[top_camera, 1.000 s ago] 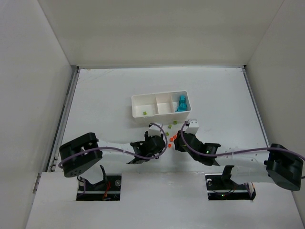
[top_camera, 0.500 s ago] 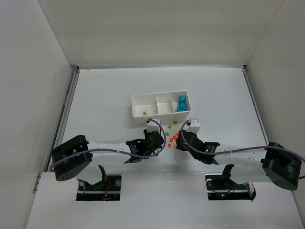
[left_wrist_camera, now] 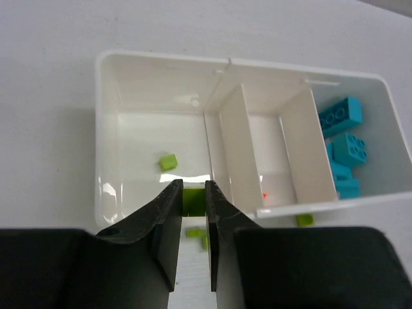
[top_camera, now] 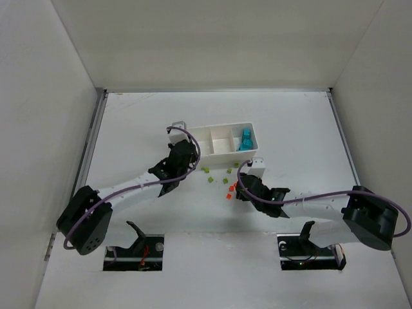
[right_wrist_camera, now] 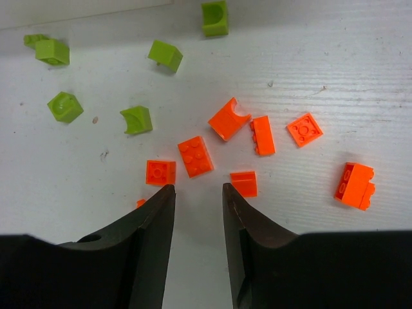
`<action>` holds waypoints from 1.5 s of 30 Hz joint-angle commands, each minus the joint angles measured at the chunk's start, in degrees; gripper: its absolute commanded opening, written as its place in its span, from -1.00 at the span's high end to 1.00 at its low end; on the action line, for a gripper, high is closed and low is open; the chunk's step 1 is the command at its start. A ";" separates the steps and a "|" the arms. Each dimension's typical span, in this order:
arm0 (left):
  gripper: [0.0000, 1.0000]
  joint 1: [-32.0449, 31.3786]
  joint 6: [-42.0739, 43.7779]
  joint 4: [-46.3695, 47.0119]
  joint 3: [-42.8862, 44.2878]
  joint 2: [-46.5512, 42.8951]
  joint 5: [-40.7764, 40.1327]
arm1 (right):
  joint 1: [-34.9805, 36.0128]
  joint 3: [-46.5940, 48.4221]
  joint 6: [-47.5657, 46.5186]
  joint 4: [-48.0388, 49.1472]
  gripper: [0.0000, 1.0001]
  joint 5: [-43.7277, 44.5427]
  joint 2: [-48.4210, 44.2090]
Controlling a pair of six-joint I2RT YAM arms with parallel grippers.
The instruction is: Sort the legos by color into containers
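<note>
- A green lego (left_wrist_camera: 192,201) is pinched in the closed left gripper (left_wrist_camera: 192,192), at the near wall of the tray's (left_wrist_camera: 106,135) left compartment.
- Another green (left_wrist_camera: 168,161) lies inside it; teal ones (left_wrist_camera: 341,148) fill the right compartment.
- The right gripper (right_wrist_camera: 198,193), half open and empty, hovers over orange legos (right_wrist_camera: 195,156) on the table (right_wrist_camera: 335,90).

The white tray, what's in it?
Teal bricks at one end, a green brick at the other, an orange speck between. The left gripper hides part of the green end.
</note>
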 commanded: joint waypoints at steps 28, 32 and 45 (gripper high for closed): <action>0.20 -2.47 1.53 4.63 -8.44 -7.78 -0.34 | 1.11 10.66 -1.52 2.06 0.21 -0.30 12.44; 0.20 -6.26 0.30 2.17 -12.39 -12.44 -1.66 | 2.33 10.58 -0.81 -0.48 0.21 2.33 11.48; 0.20 -8.99 -3.83 0.14 -17.85 -17.02 -3.34 | 5.42 11.63 1.65 -6.65 0.04 4.10 8.04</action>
